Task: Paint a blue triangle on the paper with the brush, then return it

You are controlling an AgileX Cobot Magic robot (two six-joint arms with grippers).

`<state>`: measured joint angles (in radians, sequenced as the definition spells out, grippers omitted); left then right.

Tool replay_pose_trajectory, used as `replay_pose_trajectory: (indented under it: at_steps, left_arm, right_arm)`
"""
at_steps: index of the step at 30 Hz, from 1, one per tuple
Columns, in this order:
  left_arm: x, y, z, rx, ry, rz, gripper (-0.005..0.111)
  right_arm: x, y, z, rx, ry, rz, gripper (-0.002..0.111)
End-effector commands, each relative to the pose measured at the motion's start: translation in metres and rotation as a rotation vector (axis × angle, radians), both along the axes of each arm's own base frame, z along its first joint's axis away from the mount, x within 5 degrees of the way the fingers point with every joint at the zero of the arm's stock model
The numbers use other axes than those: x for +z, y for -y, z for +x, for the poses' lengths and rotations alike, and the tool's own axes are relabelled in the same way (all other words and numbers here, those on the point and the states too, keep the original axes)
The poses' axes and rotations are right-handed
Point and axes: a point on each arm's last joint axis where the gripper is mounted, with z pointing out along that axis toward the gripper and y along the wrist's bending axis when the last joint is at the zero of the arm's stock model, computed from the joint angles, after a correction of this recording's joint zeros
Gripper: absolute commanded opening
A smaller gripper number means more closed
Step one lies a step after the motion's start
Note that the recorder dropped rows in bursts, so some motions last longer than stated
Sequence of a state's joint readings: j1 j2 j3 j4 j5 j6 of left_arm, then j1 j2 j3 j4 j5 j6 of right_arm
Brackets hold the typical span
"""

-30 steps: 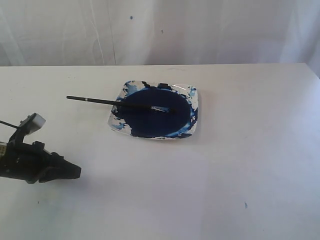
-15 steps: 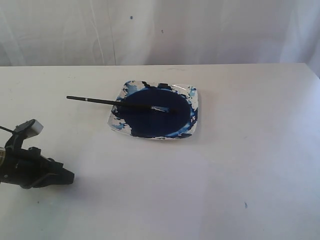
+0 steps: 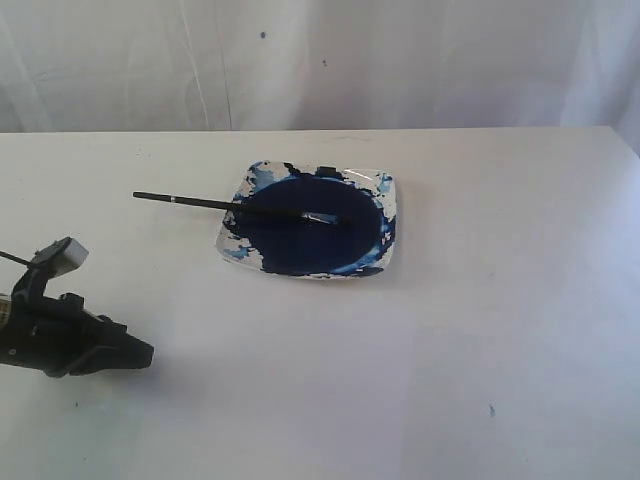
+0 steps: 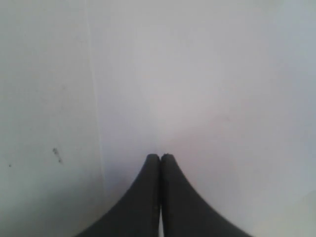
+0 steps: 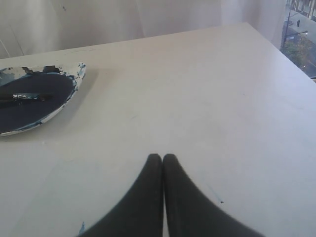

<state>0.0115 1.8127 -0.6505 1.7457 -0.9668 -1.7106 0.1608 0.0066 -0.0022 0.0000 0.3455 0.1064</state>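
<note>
You get a bright, washed-out exterior view: the light is soft and even, so the white table [image 3: 520, 300] and the backdrop [image 3: 450, 60] nearly merge. The left gripper [image 3: 145, 352] throws only a faint, diffuse shadow on the table beneath it, and the dish [image 3: 388, 190] a thin one along its near edge. A small glint sits on the wet paint [image 3: 300, 245] beside the brush [image 3: 200, 202]. Your left wrist view is soft and low in contrast; the paper [image 4: 207, 98] reads barely brighter than the table. Close to each wrist lens, the left gripper and right gripper [image 5: 162, 158] are blurred black shapes. Daylight enters through the window [image 5: 298, 29]
</note>
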Motion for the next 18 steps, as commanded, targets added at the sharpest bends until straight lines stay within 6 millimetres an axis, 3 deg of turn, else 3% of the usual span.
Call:
replay_pose_trajectory:
  at_steps: [1, 13, 18]
  left_arm:
    - [0.0, 0.001, -0.003, -0.008, -0.001, -0.004, 0.0]
    - [0.0, 0.001, -0.003, -0.009, 0.001, -0.002, 0.0]
    - [0.0, 0.001, -0.003, -0.009, 0.001, -0.002, 0.0]
  right_arm:
    - [0.0, 0.0, 0.0, -0.003, 0.007, 0.002, 0.0]
    - [0.0, 0.0, 0.0, -0.003, 0.007, 0.002, 0.0]
    - [0.012, -0.001, 0.002, -0.002, 0.129, 0.07, 0.0]
